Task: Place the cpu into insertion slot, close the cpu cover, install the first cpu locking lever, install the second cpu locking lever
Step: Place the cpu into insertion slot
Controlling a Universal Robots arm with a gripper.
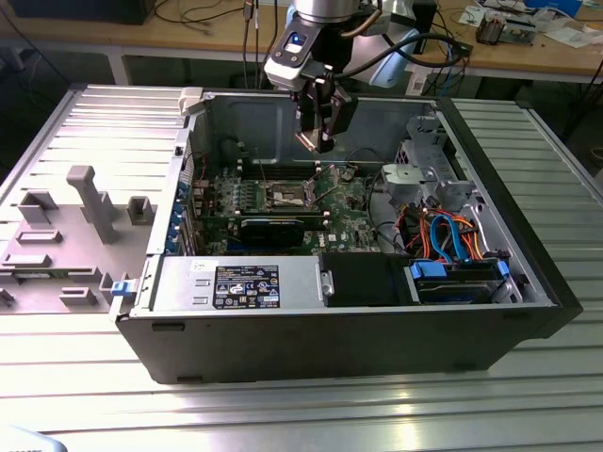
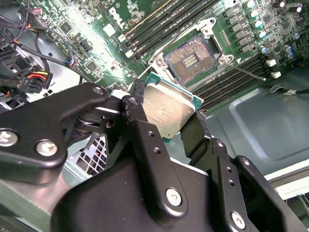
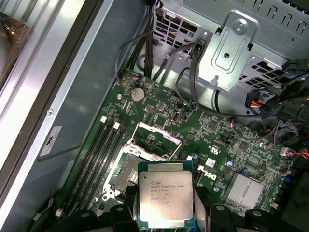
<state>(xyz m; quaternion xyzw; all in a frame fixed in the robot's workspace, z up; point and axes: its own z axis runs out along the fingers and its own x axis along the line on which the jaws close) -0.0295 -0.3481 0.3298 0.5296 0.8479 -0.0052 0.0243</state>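
Note:
My gripper point(image 1: 320, 141) hangs inside the open computer case, a short way above the green motherboard point(image 1: 344, 202). It is shut on the cpu point(image 2: 169, 108), a flat square chip with a silvery top, gripped by two opposite edges between black fingers point(image 2: 140, 130). In the first wrist view the cpu point(image 3: 165, 193) hides part of the insertion slot point(image 3: 126, 173). In the second wrist view the insertion slot point(image 2: 190, 60) lies bare just beyond the chip, showing its tan contact field. The cpu cover point(image 3: 159, 134) stands swung open beside the socket. A thin lever wire point(image 2: 246, 72) juts out near the socket.
Long black memory slots point(image 2: 159, 24) run on both sides of the socket. A silver drive cage point(image 1: 424, 174) and bundled cables point(image 1: 443, 235) fill the case on the exterior view's right. The case's back wall point(image 1: 254, 118) is close behind the gripper. A grey parts tray point(image 1: 66, 226) lies outside.

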